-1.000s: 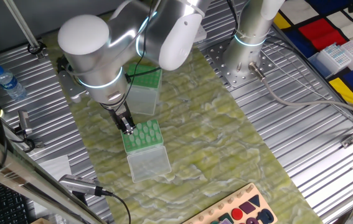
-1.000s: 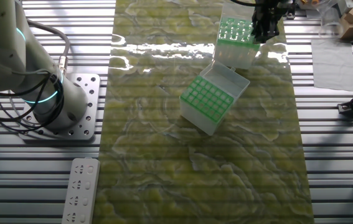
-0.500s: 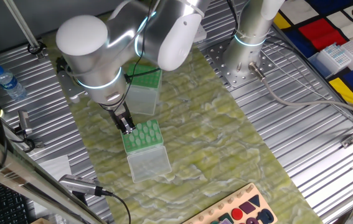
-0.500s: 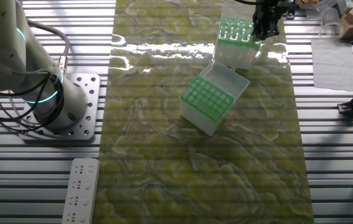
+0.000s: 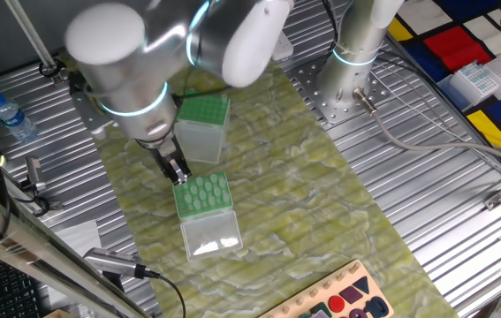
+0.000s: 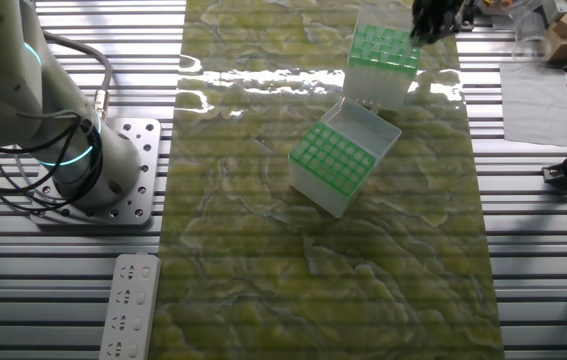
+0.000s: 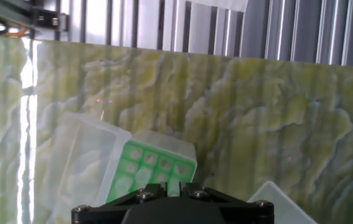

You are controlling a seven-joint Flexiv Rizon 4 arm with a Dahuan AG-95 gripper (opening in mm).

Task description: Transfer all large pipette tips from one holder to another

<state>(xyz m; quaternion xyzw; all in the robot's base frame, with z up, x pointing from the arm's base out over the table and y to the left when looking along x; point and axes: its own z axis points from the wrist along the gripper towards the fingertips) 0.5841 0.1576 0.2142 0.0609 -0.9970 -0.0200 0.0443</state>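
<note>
Where the dark two-finger gripper (image 5: pixel 178 171) hangs over the near green-topped translucent box (image 5: pixel 203 193), no slim whitish tip can be made out; whether its fingers pinch one I cannot tell. From the other side, the gripper (image 6: pixel 429 22) sits beside that box (image 6: pixel 381 50). The hand view shows pale tip tops in some of the green holes.

Overall light: uneven across the three views, the other fixed view rather dim apart from glare.
Glare: a white streak ran across the green mat (image 6: pixel 263 200) near its far end in the other fixed view; in the hand view a vertical shine sat on the mat's left side.
Blur: the big arm joint (image 5: pixel 117 53) was smeared with motion in one fixed view.
Focus: the hand view was soft, the gripper body (image 7: pixel 176 208) at the bottom edge dark.
Shadows: faint and soft under the boxes.
</note>
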